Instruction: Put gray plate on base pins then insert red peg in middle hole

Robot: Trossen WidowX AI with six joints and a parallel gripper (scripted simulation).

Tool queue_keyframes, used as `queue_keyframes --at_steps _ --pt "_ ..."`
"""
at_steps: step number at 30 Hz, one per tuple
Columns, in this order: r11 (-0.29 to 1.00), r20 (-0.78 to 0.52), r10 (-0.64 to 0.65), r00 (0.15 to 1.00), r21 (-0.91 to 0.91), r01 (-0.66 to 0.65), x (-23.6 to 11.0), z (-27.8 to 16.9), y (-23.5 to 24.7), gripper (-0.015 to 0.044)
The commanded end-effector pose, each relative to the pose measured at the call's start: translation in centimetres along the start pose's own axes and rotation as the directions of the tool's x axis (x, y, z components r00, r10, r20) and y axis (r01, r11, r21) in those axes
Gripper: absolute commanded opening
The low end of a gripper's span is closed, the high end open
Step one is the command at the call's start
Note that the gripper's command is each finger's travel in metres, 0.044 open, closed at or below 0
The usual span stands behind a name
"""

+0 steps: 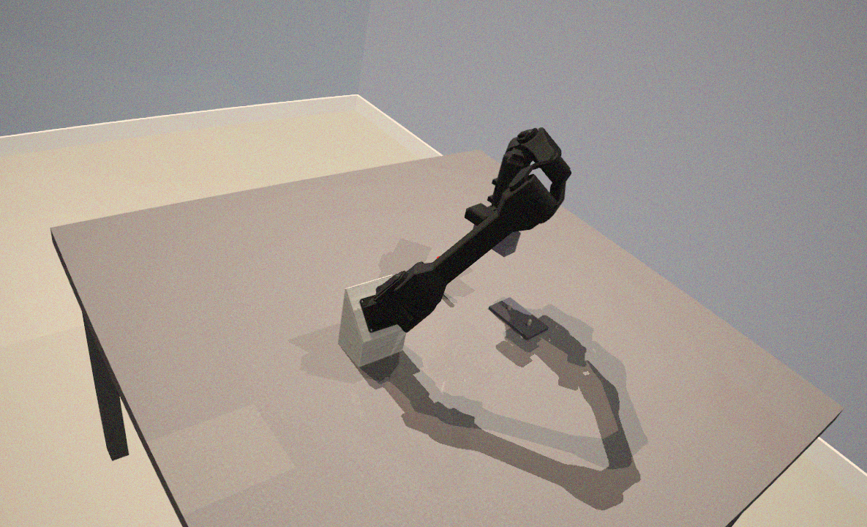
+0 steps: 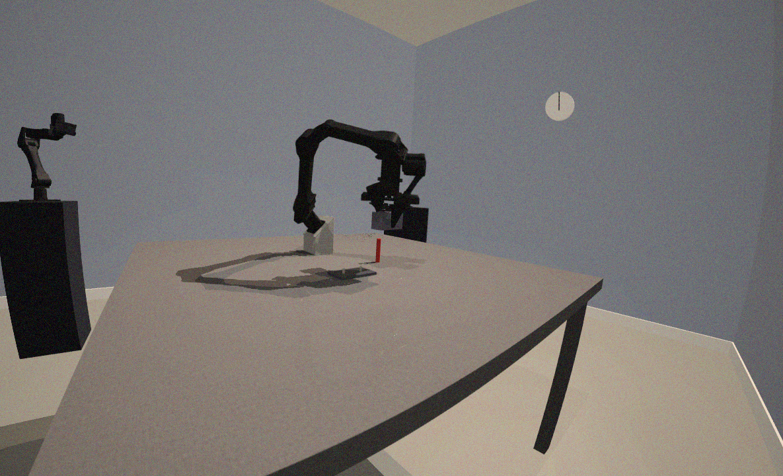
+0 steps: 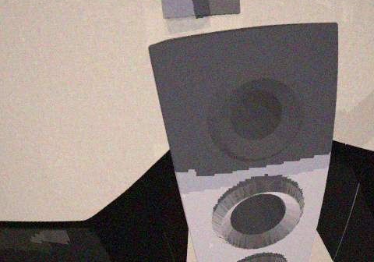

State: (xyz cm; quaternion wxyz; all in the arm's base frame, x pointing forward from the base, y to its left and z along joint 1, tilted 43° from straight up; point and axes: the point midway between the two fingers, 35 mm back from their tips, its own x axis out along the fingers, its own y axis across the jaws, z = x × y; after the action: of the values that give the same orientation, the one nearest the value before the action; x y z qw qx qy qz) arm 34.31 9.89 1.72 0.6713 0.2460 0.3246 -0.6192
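Gray, flat and pierced by three round holes, the rectangular plate [image 3: 249, 143] hangs in the air, clamped in the black parallel-jaw gripper [image 2: 389, 217] at about half opening. It is raised well above the table [image 2: 323, 355] and to the far side of the dark base [image 1: 518, 318] with its two small pins. The upright red peg [image 2: 377, 250] stands untouched near the base. Plate placement is in hand; next the arm must carry the plate over the pins, align its outer holes, and lower it flat.

Grey flat-topped table [image 2: 323, 367] on dark slanted legs. Round white wall clock [image 2: 559, 106] on blue wall. Tall black pedestal [image 2: 40, 275] standing left of the table.
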Motion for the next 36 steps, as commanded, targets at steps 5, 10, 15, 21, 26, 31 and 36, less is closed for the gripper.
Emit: queue_keyframes --at_steps 5,10,15,21,26,31,36 --pt "1.000 -0.006 0.010 1.000 0.017 -0.010 1.0 2.3 0.3 0.0000" --pt "1.000 -0.008 0.011 1.000 0.024 -0.011 1.8 3.7 0.4 0.0000" --pt "0.999 -0.008 0.012 1.000 0.032 -0.011 2.7 5.1 0.4 0.0000" --pt "0.999 -0.006 0.012 1.000 0.043 -0.012 3.7 6.8 0.3 0.0000" --pt "0.999 -0.003 0.012 1.000 0.051 -0.011 4.6 8.2 0.0 0.0000" --pt "0.998 0.001 0.011 1.000 0.060 -0.011 5.4 9.6 -0.3 0.0000" --pt "0.998 0.007 0.009 1.000 0.069 -0.009 6.2 10.9 -0.6 0.0000"
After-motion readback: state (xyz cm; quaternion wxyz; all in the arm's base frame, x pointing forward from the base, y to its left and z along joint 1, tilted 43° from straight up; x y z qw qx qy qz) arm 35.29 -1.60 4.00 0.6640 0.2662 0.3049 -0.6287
